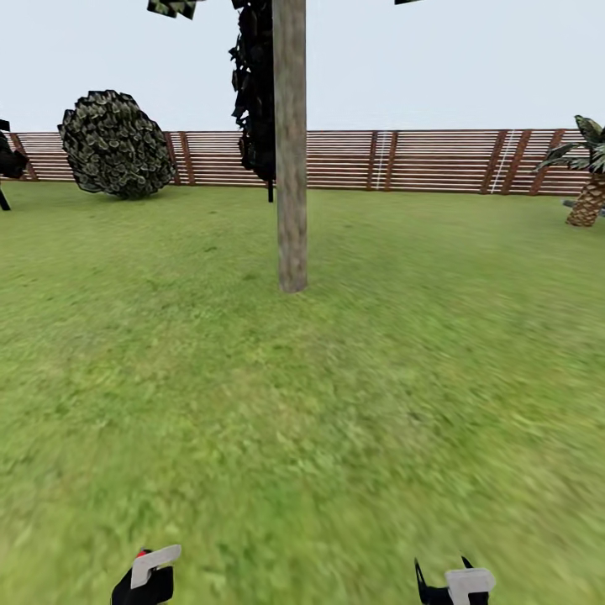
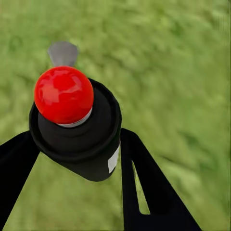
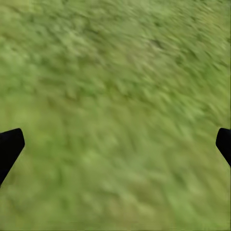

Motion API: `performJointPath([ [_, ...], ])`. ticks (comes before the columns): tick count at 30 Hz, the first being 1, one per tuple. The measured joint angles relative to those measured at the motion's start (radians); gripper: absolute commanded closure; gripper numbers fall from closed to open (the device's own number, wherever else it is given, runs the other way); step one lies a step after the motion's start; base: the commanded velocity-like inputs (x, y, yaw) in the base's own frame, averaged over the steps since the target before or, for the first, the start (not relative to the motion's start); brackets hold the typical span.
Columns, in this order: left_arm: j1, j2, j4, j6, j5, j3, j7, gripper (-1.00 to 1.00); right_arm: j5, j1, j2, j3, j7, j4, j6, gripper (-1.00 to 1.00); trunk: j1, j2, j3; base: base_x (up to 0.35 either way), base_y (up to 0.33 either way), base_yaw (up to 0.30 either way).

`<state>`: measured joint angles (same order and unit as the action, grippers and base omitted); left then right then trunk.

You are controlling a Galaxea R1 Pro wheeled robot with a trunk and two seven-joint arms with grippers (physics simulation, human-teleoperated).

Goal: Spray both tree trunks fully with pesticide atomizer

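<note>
Left pincer [image 2: 77, 159] grips pesticide atomizer [image 2: 74, 125]; head view adds tree trunk [image 1: 291, 151]

My left gripper [image 1: 144, 578] has black fingers [image 2: 144, 192], one with a slotted cutout, and a pale grey plate above them. My right gripper [image 1: 454, 584] looks alike, with black fingertips [image 3: 9, 147].

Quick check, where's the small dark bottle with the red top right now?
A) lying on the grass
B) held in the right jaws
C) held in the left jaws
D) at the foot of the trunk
C: the left wrist view shows the small dark bottle with the round red top clamped between the left gripper jaws above grass.
</note>
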<state>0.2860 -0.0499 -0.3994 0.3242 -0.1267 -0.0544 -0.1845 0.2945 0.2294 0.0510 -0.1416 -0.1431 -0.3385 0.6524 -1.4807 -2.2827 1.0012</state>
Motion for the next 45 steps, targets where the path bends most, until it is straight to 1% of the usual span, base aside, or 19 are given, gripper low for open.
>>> performJointPath([
  [45,-0.001,0.004,0.000,0.000,0.000,0.001,0.000,1.00,0.002,0.000,-0.003,0.001,0.001,0.000,0.000,-1.00,0.000,0.000,0.000,0.338,0.000,0.000],
])
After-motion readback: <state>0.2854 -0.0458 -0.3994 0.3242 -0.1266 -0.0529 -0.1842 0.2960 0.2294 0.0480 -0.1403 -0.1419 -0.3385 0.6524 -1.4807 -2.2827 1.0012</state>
